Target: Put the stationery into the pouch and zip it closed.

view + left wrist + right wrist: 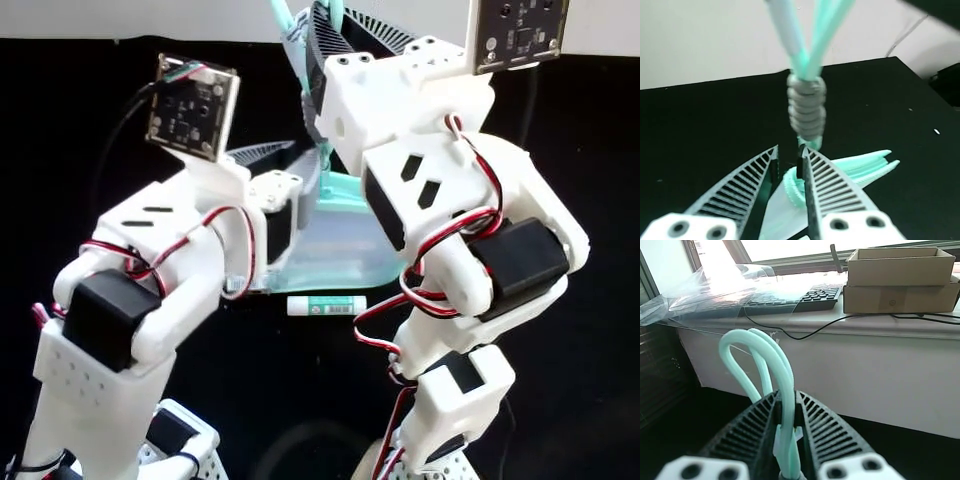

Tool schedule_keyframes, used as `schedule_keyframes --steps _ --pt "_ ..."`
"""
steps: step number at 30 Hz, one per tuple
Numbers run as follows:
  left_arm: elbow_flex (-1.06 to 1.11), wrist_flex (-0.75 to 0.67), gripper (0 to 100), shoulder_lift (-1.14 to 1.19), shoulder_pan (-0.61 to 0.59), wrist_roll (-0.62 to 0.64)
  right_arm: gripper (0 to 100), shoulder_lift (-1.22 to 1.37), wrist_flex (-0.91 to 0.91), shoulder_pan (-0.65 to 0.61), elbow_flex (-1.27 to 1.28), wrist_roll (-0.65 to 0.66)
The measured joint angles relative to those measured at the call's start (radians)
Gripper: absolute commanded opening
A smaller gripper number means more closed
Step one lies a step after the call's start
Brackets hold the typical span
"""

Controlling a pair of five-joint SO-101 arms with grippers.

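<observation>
The mint translucent pouch (340,235) hangs lifted over the black table between the two arms. My left gripper (298,158) is slightly open at its upper edge; in the left wrist view the fingertips (807,160) stand apart with nothing pinched between them, just below a grey ribbed bead (807,107) on the pull cord (787,35). My right gripper (320,30), higher up, is shut on that mint cord loop (755,347), which sticks out past its tips (787,395). A white stick with a mint label (327,305) lies on the table under the pouch.
The black table (560,130) ends at a white wall behind the arms. Beyond it a sill (890,322) carries a keyboard (810,297) and cardboard boxes (900,277). Both arm bodies crowd the front of the table.
</observation>
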Motion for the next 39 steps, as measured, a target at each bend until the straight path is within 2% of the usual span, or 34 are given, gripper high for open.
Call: schedule_keyframes --steps 5,15,18,21,34,39 --pt "0.071 -0.005 9 0.000 0.015 0.000 0.6 0.000 0.000 0.000 0.000 0.000" --pt "0.245 -0.115 9 -0.008 0.012 0.002 0.6 0.000 0.000 0.003 0.000 0.000" --pt "0.256 -0.115 8 -0.008 0.012 0.002 0.6 0.000 0.000 0.003 0.000 0.000" --pt "0.267 -0.115 1 -0.008 0.012 0.002 0.6 0.000 0.000 0.003 0.000 0.000" --pt "0.288 -0.117 1 -0.011 0.037 -0.044 0.6 0.002 0.003 0.003 0.000 0.006" --pt "0.290 -0.117 1 -0.011 0.037 -0.044 0.6 0.000 0.061 0.058 -0.009 0.006"
